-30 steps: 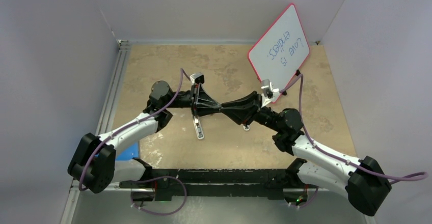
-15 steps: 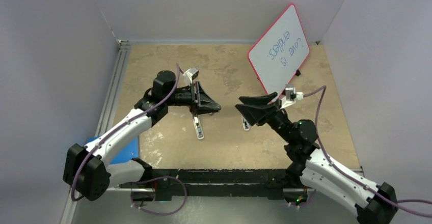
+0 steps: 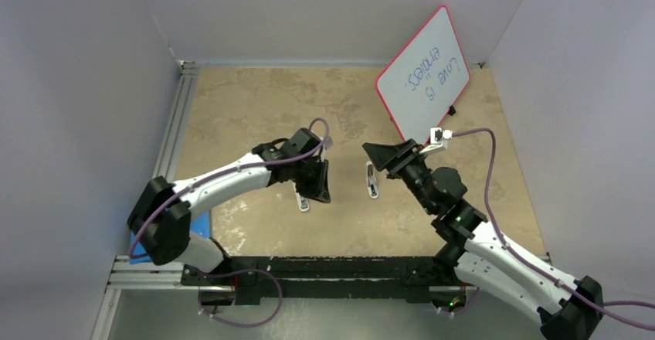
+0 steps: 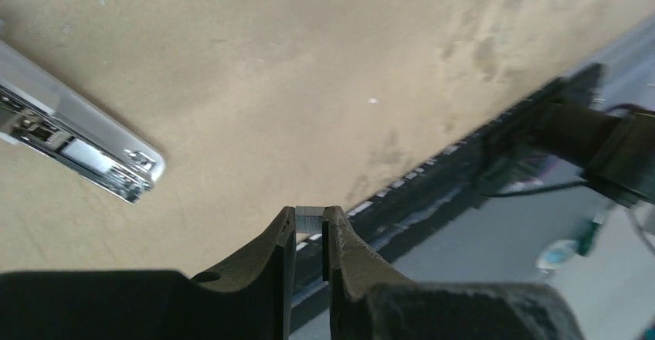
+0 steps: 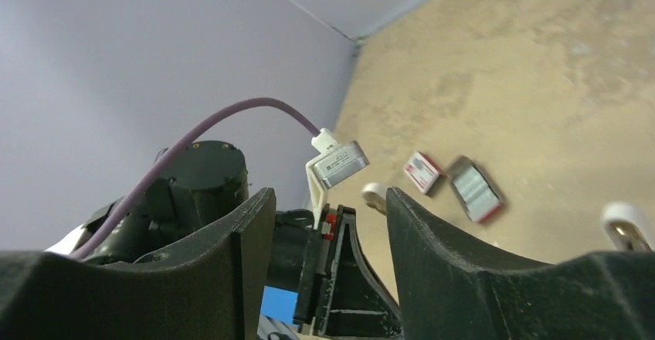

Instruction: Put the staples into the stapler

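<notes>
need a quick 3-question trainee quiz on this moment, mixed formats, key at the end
1. True or false: the right gripper is holding the stapler.
2. What is between the fingers of the left gripper? A) nothing B) the stapler C) a short grey strip of staples
3. Short answer: are the staples loaded into the stapler yet?

Key
1. False. Its jaws stand wide open and empty; the stapler lies on the table.
2. C.
3. No. The strip is pinched in the left gripper, apart from the stapler, whose metal channel lies exposed.
</notes>
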Robot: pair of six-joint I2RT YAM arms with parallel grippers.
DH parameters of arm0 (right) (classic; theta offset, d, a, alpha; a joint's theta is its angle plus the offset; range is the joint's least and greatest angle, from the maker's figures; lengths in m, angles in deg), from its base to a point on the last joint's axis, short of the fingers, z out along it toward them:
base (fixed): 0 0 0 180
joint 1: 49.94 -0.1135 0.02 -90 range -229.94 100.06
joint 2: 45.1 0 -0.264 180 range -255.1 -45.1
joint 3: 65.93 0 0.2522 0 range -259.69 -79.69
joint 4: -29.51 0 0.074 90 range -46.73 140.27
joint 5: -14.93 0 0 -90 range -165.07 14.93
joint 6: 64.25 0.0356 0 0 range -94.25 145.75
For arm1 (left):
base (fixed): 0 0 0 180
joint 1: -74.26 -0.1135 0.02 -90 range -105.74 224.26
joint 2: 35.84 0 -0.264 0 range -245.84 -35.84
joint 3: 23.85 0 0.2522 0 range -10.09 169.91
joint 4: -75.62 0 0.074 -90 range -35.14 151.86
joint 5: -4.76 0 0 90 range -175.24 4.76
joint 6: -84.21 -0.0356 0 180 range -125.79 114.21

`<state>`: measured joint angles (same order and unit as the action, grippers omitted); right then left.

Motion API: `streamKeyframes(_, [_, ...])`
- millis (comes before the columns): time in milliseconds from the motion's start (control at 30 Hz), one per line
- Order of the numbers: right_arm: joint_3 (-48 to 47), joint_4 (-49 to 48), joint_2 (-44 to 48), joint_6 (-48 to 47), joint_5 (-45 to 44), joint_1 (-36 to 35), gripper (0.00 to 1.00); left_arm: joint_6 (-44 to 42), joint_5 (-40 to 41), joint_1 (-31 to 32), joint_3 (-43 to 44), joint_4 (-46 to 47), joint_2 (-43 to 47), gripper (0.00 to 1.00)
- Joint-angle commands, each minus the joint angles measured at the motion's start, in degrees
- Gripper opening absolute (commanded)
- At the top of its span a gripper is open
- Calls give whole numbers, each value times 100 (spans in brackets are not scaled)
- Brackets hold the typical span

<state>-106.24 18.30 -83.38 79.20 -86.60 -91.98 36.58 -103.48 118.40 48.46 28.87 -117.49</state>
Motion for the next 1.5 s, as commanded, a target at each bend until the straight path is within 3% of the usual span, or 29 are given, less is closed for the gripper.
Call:
streamKeyframes(0, [-327,985,-1,693,-873,-1,57,-631,1220,306,540,-404,-547,14])
streamKeyframes(167, [-256,1322,-10,986,-1046,-1,57,-796,1685,708,930,-407,-1315,15])
streamKeyframes(367, [-311,1439,-162,1016,-1002,3,56,-904,1667,847,1234,-323,-2118,17])
streamKeyframes(667, [-410,1530,-224,977,-921,3,55,-1141,1664,886,1378,-318,-2505,19])
streamKeyframes(800, [-474,1677,-208,972,-953,3,55,-1167,1639,886,1417,-337,-2525,28])
streamKeyframes(1000, [-504,1800,-17,656,-796,3,49,-1121,1618,852,1535,-366,-2109,43])
streamKeyframes(1333, [-695,2446,14,-298,-532,3,52,-708,1415,-99,1204,-173,-311,39])
streamKeyframes(1467, [-853,2039,-506,-1448,67,-2,55,-690,1890,-369,1198,-344,409,39])
